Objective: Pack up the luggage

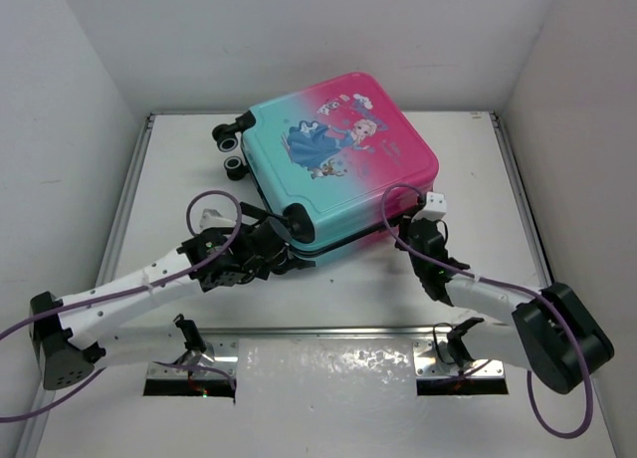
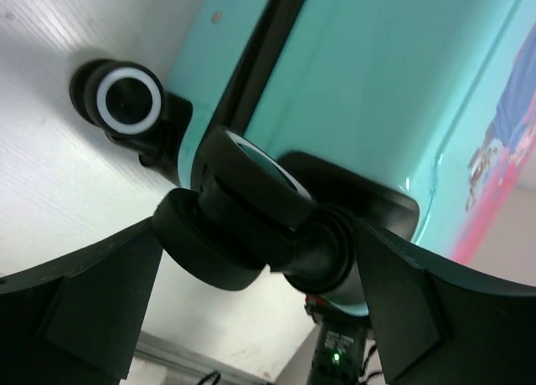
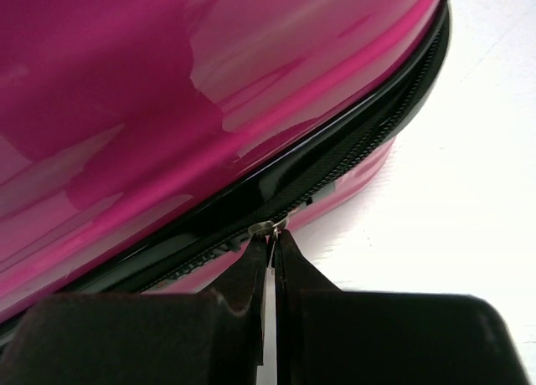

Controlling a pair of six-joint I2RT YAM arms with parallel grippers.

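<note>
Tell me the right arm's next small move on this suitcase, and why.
Probably slide the zipper pull along the zipper track: the right pincer is shut on it at the suitcase's seam, while the open left pincer straddles a wheel, likely bracing.

A white worktop (image 1: 478,169) is boxed by plain white walls (image 1: 299,40) on three sides, with a metal rail (image 1: 132,184) along its edge. Light is even. A shiny patch (image 1: 328,373), perhaps foil, lies at the front.

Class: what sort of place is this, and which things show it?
Probably a robot test cell: a white table boxed by plain walls, a left arm and right arm bolted at its near edge, around the luggage.
</note>
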